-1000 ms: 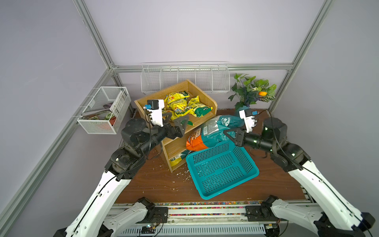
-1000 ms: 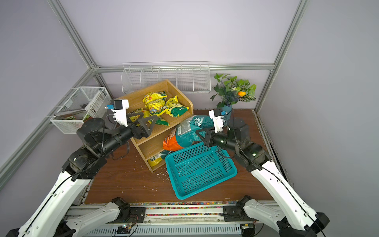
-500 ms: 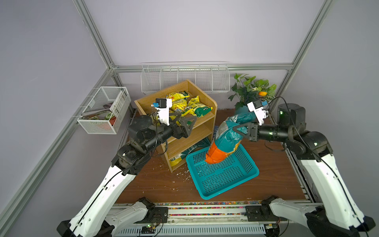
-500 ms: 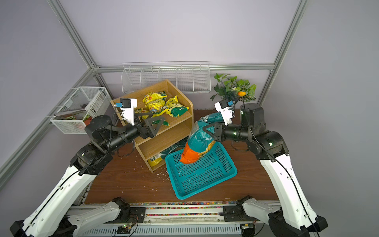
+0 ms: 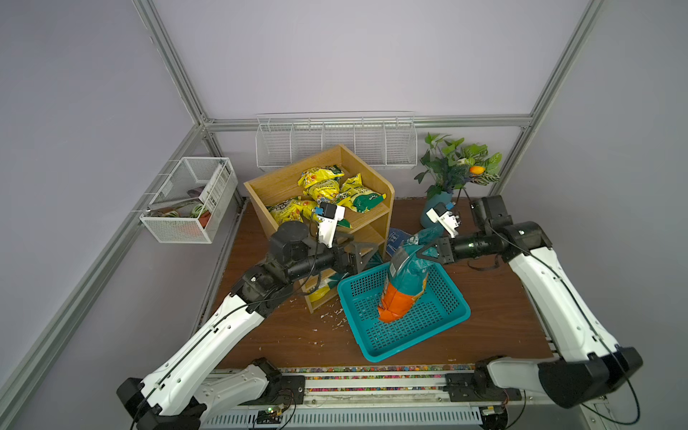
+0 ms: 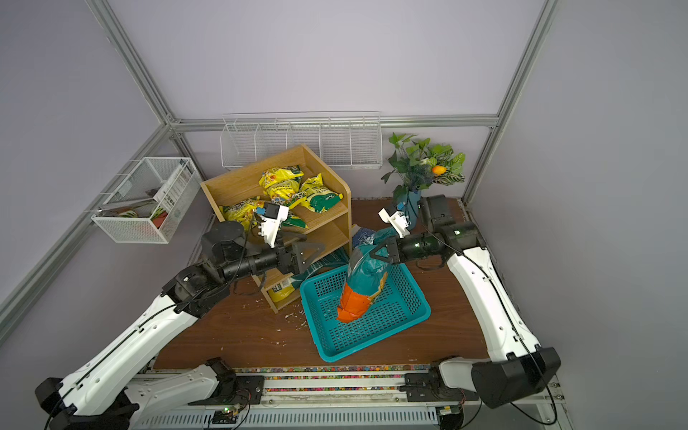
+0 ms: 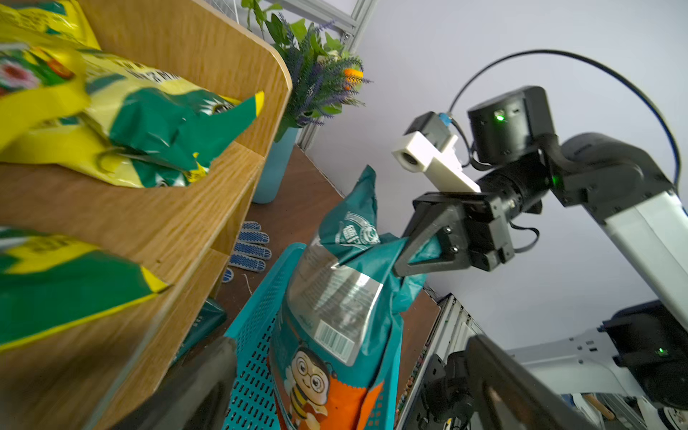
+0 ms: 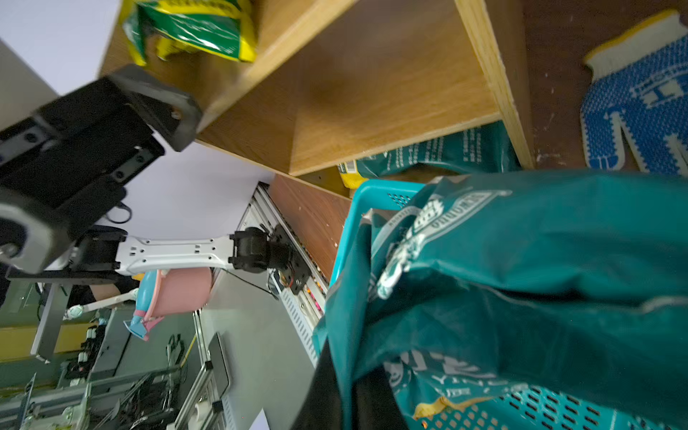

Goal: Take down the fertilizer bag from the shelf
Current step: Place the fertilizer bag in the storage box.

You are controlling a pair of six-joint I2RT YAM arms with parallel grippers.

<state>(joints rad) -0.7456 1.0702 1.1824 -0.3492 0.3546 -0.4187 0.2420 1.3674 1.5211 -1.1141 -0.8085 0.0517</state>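
Observation:
The fertilizer bag, teal with an orange bottom and a bee picture, hangs upright over the teal basket. Its orange end reaches down inside the basket. My right gripper is shut on the bag's crumpled top; the right wrist view shows the teal film pinched in that gripper. The oak shelf stands behind and left. My left gripper is open and empty in front of the shelf's middle tier.
Yellow-green bags lie on the shelf's top tier, more on the lower tiers. A blue-dotted glove lies beside the shelf. A potted plant stands at the back right. A white wire rack and white mesh basket hang on the walls.
My right gripper has drawn the bag clear of the shelf and lowered its orange end into the basket; the bag swung from lying sideways to hanging upright. My left gripper has moved right along the shelf front.

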